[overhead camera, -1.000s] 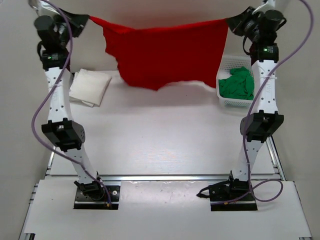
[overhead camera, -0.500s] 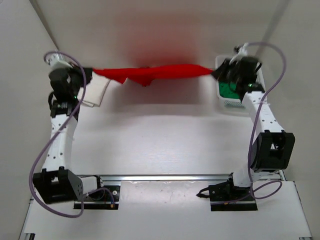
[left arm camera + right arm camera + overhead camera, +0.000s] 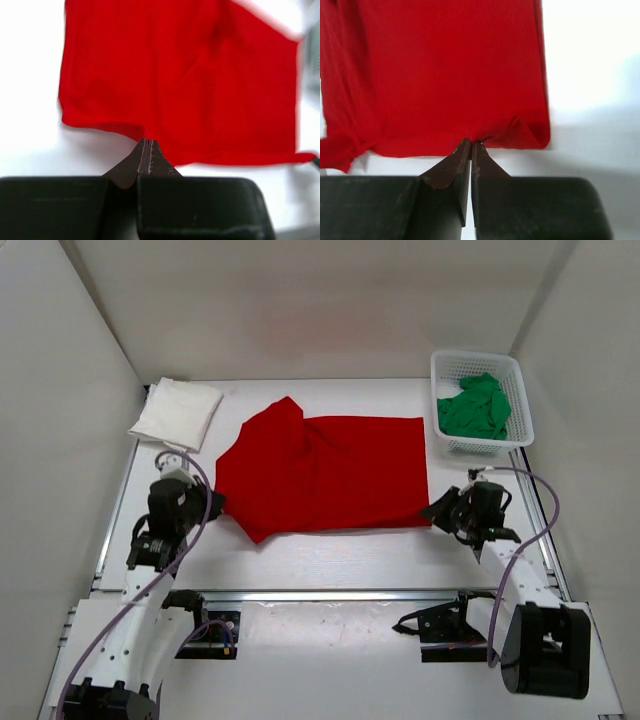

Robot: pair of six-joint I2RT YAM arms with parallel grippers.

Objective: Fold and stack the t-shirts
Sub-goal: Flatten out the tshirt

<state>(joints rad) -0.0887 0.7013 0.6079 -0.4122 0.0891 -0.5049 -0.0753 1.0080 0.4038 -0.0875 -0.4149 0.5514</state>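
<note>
Far left: folded white t-shirt (image 3: 178,412). Left gripper (image 3: 145,142) pinched closed on near edge of red t-shirt (image 3: 325,472), spread flat at centre. Right gripper (image 3: 471,144) likewise clamped on its near-right corner. Far right: green t-shirt (image 3: 478,408) bunched in basket (image 3: 476,362).

White lattice basket (image 3: 478,447) sits far right on the white table (image 3: 330,560), tucked in the corner; metal rail (image 3: 330,595) runs along the near edge.
</note>
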